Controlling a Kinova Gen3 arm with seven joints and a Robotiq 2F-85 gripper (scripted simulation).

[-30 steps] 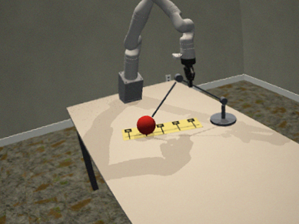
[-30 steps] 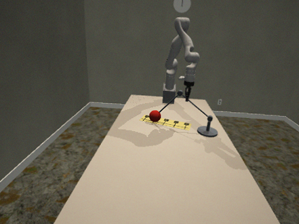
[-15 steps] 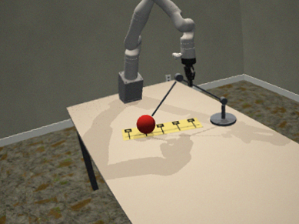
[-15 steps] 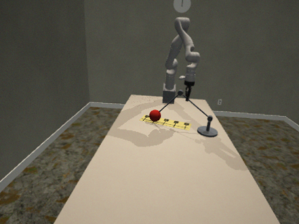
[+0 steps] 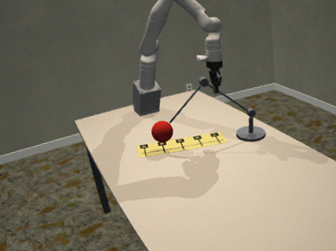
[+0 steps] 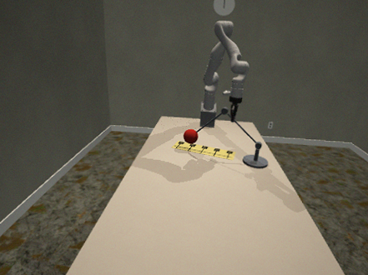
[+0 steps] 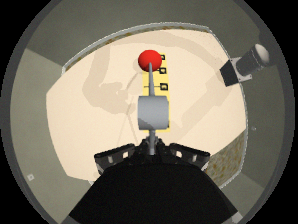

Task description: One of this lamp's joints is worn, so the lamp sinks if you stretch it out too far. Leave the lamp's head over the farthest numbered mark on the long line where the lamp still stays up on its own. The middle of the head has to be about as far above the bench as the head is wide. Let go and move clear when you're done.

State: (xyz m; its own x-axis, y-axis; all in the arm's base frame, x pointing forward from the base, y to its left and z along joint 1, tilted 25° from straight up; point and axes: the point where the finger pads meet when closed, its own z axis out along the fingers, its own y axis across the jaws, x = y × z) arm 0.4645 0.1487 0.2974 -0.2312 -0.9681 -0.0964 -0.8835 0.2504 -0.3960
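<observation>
The lamp stands on a round grey base [image 5: 251, 134] [image 6: 255, 162] at the right of the bench. Its lower rod rises to a grey elbow joint [image 5: 204, 82] [image 6: 224, 111] [image 7: 154, 112], and the upper rod slopes down to the red ball head [image 5: 162, 131] [image 6: 191, 136] [image 7: 148, 62]. The head hangs a little above the yellow strip [image 5: 208, 143] [image 6: 223, 155] [image 7: 164, 98] with several numbered marks, roughly over the second mark from the end farthest from the base. My gripper [image 5: 217, 88] [image 6: 232, 117] [image 7: 151, 140] is shut on the lamp's lower rod just beside the elbow joint.
The robot's grey pedestal [image 5: 146, 96] [image 6: 207, 117] stands at the bench's far edge behind the strip. The bench's left edge [image 5: 97, 159] is close to the strip's far end. A patterned floor surrounds the bench.
</observation>
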